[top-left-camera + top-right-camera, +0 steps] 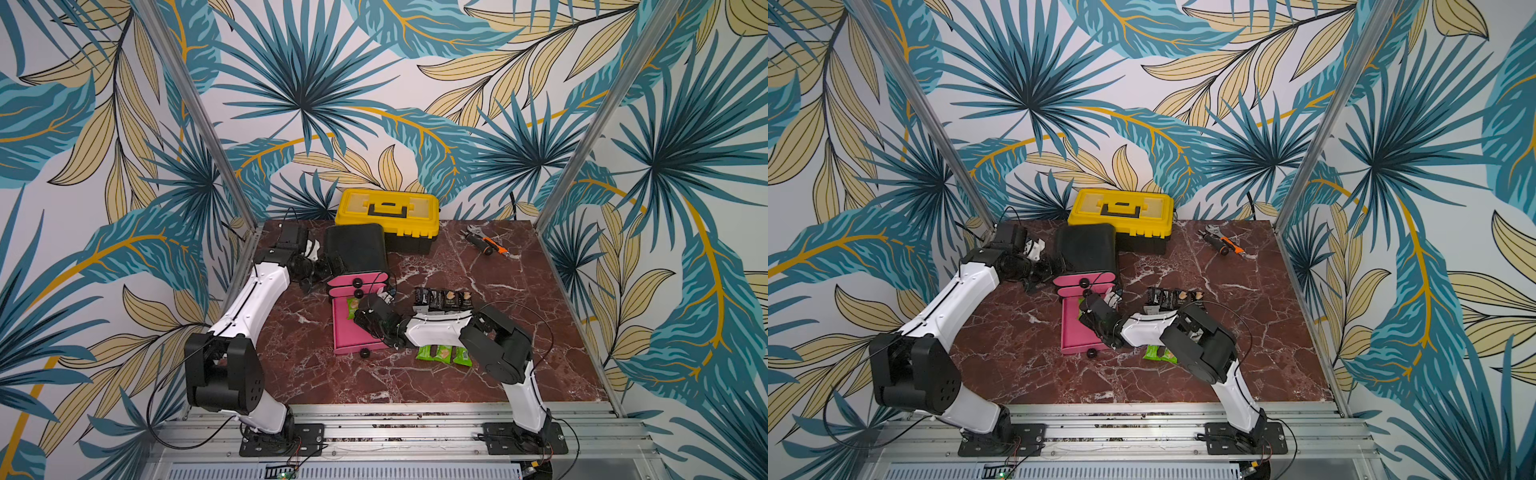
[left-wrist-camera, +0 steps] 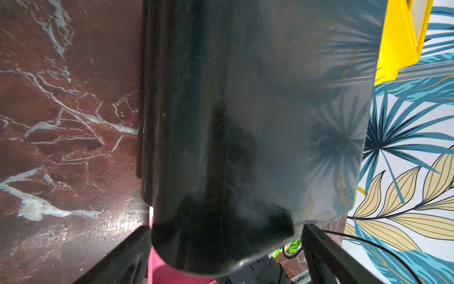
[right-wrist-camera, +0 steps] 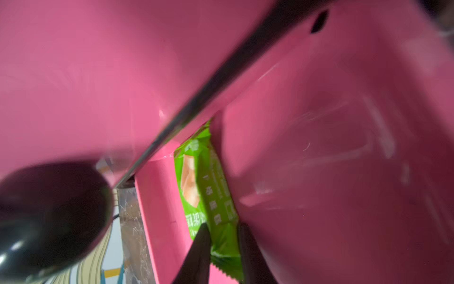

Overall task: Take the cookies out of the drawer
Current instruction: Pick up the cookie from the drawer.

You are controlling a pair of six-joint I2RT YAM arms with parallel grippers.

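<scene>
A black cabinet with pink drawers stands mid-table, its bottom pink drawer pulled out. My right gripper reaches into that drawer and is shut on the end of a green cookie packet. The same packet shows in a top view just ahead of the right gripper. Right of the drawer, a row of black cookie packets lies on the table. Three green ones lie under my right arm. My left gripper straddles the cabinet's left side, its fingers against it.
A yellow toolbox stands behind the cabinet against the back wall. Orange-and-black hand tools lie at the back right. A black drawer knob sits close to the right wrist camera. Metal posts frame the marble table.
</scene>
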